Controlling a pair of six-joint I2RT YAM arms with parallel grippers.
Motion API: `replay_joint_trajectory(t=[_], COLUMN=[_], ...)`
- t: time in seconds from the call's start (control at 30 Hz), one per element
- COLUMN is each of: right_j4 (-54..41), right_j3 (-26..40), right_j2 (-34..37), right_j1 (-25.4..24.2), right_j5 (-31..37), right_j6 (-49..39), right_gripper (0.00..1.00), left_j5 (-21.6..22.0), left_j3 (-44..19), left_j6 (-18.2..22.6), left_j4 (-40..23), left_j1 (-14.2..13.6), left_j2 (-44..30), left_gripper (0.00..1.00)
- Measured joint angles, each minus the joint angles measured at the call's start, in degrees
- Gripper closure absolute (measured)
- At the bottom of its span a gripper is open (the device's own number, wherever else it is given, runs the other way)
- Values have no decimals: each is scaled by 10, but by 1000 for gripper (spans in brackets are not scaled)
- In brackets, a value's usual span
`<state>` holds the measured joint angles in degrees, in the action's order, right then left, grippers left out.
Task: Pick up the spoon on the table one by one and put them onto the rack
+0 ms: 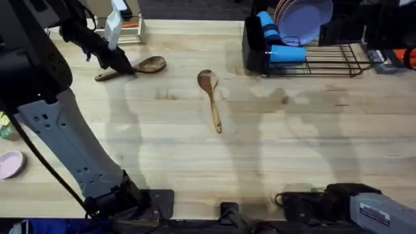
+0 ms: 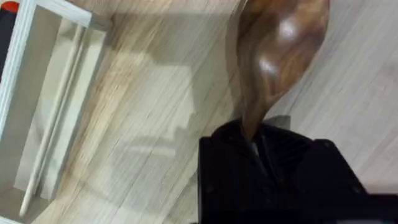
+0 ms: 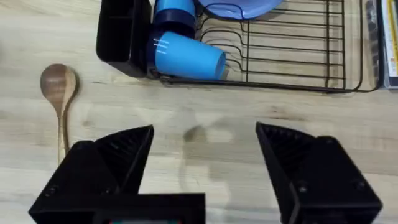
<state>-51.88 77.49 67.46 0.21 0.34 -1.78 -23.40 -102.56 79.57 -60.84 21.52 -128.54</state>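
Spanning whole scene: pale butcher-block table [image 1: 273, 149], strip grain, matte. Black wire rack [image 1: 325, 60] at far right edge, boxy caddy on its left end, blue cups and lilac plates inside. Left gripper [image 1: 122, 64] far left of rack, fingers clamped on dark glossy spoon [image 1: 148, 65] at neck. Second spoon [image 1: 210, 97] flat on table, front-left of rack. Right gripper [image 3: 205, 168] near of rack, jaws wide, empty.

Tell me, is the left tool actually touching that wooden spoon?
Touching. The left wrist view shows the left tool closed around the spoon at its neck.
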Motion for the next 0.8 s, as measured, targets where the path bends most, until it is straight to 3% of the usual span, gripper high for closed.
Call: replay_joint_trajectory(t=[0.43, 0.8], right_j4=[0, 0], right_j3=[0, 0], right_j2=[0, 0], right_j1=[0, 0], right_j5=[0, 0], right_j6=[0, 0], right_gripper=[8, 8], left_j5=[38, 33], left_j3=[31, 32], left_j6=[0, 0], left_j4=[-23, -24], left_j1=[-9, -9], left_j2=[46, 119], left_gripper=[955, 959])
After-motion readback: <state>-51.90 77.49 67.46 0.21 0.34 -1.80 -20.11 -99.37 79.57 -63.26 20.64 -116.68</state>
